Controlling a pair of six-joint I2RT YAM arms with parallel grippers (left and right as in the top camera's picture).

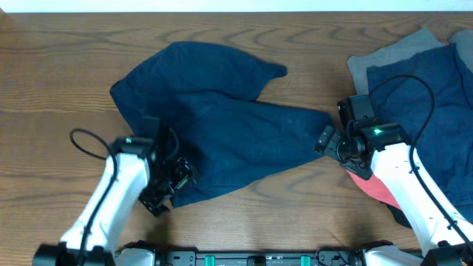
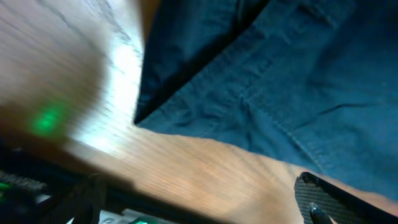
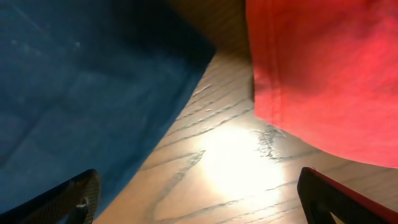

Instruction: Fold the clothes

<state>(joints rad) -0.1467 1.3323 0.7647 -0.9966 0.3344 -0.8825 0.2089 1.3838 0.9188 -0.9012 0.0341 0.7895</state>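
The left gripper (image 1: 167, 186) hangs with jaws spread wide and empty over the 7 o'clock hem of the navy shorts (image 1: 222, 137). The right gripper (image 1: 330, 142), just as wide and holding nothing, sits at the garment's 3 o'clock tip, between it and a red cloth (image 1: 373, 188). The shorts sprawl crumpled across the middle of the table (image 1: 44, 74) with no fold made, and a grey piece (image 1: 392, 52) and another navy piece (image 1: 443, 111) lie heaped at 2 o'clock, so I judge nearly all the work remains; no brand, label or writing is readable.
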